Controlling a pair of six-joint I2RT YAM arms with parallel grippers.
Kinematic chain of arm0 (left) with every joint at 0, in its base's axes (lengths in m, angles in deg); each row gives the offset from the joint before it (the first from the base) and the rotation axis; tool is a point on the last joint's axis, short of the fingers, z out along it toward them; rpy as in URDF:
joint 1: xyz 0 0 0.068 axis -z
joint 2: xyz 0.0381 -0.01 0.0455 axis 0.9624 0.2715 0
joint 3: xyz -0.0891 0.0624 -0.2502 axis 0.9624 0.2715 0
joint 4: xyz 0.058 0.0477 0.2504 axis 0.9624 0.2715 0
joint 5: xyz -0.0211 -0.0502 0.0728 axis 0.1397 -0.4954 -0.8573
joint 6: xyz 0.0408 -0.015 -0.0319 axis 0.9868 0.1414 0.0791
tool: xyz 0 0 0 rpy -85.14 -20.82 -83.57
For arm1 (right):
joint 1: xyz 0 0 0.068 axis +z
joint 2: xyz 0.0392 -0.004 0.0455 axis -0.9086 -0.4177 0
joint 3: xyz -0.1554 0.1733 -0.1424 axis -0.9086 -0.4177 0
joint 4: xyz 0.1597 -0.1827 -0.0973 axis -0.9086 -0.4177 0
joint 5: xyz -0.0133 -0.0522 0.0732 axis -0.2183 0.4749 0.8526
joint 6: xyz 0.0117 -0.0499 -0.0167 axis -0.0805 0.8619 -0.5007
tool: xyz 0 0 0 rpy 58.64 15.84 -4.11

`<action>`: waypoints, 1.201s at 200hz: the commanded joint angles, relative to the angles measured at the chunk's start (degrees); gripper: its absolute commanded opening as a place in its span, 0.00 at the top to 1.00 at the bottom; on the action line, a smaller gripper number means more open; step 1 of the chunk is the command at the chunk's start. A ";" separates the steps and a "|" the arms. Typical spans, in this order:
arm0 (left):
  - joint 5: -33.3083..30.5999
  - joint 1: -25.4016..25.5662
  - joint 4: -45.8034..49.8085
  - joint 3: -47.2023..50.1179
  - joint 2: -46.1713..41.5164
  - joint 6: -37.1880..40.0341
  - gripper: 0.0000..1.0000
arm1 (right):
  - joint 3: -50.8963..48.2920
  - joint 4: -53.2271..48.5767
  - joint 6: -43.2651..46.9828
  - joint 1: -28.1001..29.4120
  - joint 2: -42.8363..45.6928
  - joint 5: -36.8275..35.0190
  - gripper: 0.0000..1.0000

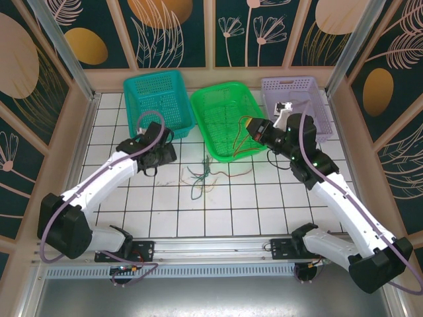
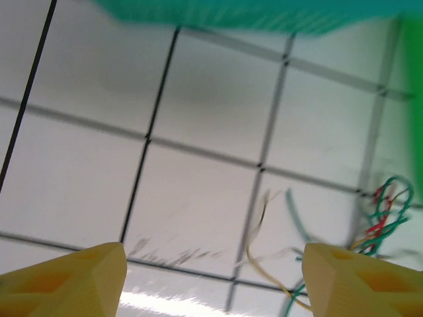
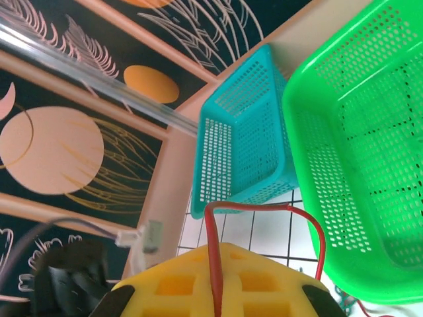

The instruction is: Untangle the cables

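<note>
A loose tangle of thin cables (image 1: 198, 177) in green, tan and dark strands lies on the white tiled floor in front of the green basket (image 1: 225, 119). My left gripper (image 1: 162, 157) hovers low to its left, open; in the left wrist view its yellow fingertips (image 2: 86, 277) stand wide apart with bare tile between them, and green, red and tan cable ends (image 2: 383, 221) lie to the right. My right gripper (image 1: 252, 127) is raised over the green basket, shut on a red cable (image 3: 210, 238) that loops out of its yellow fingers and hangs down.
A teal basket (image 1: 158, 99) stands at the back left just behind my left gripper. A purple basket (image 1: 291, 89) sits at the back right. Patterned walls enclose the tiled floor on three sides.
</note>
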 commanded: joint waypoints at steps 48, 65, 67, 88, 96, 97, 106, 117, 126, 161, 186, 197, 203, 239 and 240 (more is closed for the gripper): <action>23.10 0.03 -10.55 -15.32 1.56 -25.99 0.31 | -5.89 18.31 12.80 1.26 -1.00 7.98 1.00; 29.56 0.10 -23.21 -9.77 -0.66 -41.53 0.30 | -8.05 22.70 16.73 2.71 -1.25 7.56 1.00; 29.96 0.12 -24.91 -8.91 -0.97 -42.82 0.29 | -8.26 23.21 17.22 2.79 -1.32 7.59 1.00; 31.50 0.18 -35.69 -3.96 -2.94 -56.77 0.27 | -10.23 27.57 20.47 4.60 -2.49 7.59 1.00; 32.34 0.37 -37.30 -3.79 -2.77 -59.37 0.26 | -10.64 28.46 21.19 5.32 -3.28 7.22 1.00; 32.46 0.38 -37.47 -3.79 -2.74 -59.61 0.26 | -10.73 28.57 21.25 5.39 -3.32 7.25 1.00; 33.79 0.70 -38.03 -3.84 -2.47 -61.90 0.24 | -10.99 29.36 22.12 6.21 -4.23 6.69 1.00; 34.42 1.38 -40.27 -2.84 -2.59 -64.97 0.24 | -11.05 30.28 23.35 7.46 -5.19 5.79 1.00; 34.50 1.99 -41.26 -2.02 -2.92 -67.12 0.23 | -10.89 30.67 24.19 8.36 -6.02 4.95 1.00; 35.13 4.19 -46.23 1.02 -2.49 -72.78 0.27 | -9.75 31.94 25.95 10.76 -9.01 3.55 1.00; 34.86 4.67 -45.95 1.21 -2.02 -72.95 0.30 | -9.20 31.63 26.76 11.82 -9.97 3.06 1.00; 34.82 4.69 -45.85 1.47 -1.85 -73.04 0.31 | -9.27 31.67 26.60 12.04 -9.96 3.10 1.00; 34.86 4.68 -45.77 1.56 -1.69 -72.88 0.31 | -9.29 31.59 26.66 12.15 -9.93 3.06 1.00; 33.96 4.68 -45.01 1.94 -0.64 -71.33 0.44 | -8.57 29.54 26.41 13.22 -9.14 3.78 1.00; 33.80 4.68 -44.88 1.89 -0.58 -71.17 0.45 | -8.57 29.54 26.41 13.22 -9.14 3.78 1.00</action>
